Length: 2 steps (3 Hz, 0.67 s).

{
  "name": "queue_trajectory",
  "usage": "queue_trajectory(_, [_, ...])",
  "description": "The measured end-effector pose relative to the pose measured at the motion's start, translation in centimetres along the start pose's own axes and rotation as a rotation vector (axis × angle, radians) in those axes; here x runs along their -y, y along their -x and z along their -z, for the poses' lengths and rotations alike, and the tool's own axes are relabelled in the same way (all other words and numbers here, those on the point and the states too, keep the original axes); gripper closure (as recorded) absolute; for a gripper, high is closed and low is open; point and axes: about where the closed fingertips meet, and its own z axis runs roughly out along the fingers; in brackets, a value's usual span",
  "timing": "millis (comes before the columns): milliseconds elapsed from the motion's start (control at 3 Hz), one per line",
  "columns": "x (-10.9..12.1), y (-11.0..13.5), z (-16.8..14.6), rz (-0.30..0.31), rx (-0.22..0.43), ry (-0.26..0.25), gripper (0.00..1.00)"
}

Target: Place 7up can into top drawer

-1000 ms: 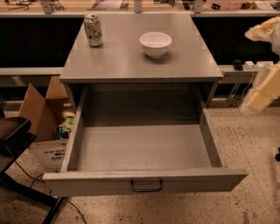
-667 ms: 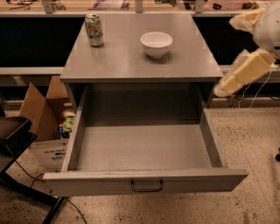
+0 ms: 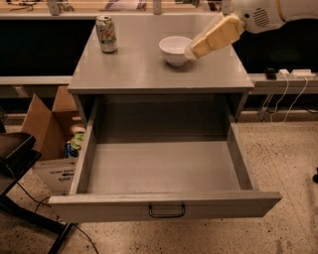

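While the 7up can (image 3: pixel 106 33) stands upright and ungrasped on the table (image 3: pixel 149 74), well left of the white bowl (image 3: pixel 174 48), the pincer (image 3: pixel 193 50) hangs just right of that bowl, its opening impossible to tell. The top drawer (image 3: pixel 99 206), below the bowl, is pulled out, probably to receive the can.

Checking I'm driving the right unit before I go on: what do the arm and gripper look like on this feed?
The gripper, beside the white bowl, is a pale yellow-tan blocky wedge that tapers toward its tip. Behind it, the arm is a rounded white housing with a small round patch of dots. No cables or lettering show on it.
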Motion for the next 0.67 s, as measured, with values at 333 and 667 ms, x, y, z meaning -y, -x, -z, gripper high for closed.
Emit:
queue_trajectory(333, [0.1,0.0,-0.2,-0.001,0.006,-0.001,0.0])
queue_trajectory(667, [2.0,-0.2,-4.4,-0.031,0.122,-0.016,0.0])
